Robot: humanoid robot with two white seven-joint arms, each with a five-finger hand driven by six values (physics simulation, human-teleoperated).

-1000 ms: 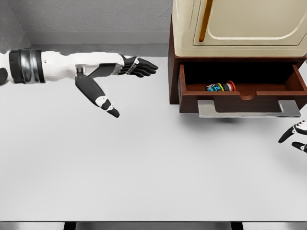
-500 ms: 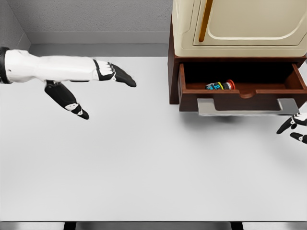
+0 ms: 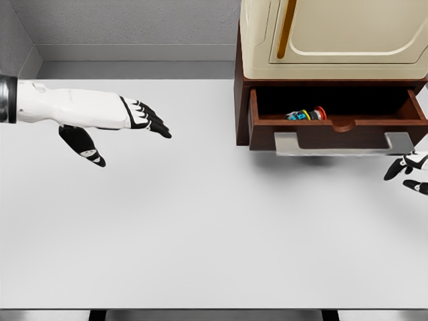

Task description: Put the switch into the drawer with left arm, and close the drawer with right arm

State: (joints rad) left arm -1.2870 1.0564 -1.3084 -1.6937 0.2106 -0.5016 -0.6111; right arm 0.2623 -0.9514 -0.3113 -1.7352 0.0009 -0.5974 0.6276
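The switch, a small multicoloured part with a red end, lies inside the open wooden drawer of the cabinet at the upper right. The drawer's grey handle juts toward me. My left hand hovers over the table far to the left, fingers spread and holding nothing. At the right edge, just below the handle's right end, only a few fingers of my right hand show, up against the handle and pushing the drawer in.
A cream cabinet door with a brass handle sits above the drawer. The white table stretches across the view, with a grey wall behind and the table's front edge at the bottom.
My left arm has pulled back leftward and lower, away from the drawer. The right hand has risen toward the drawer handle. The drawer has slid in slightly.
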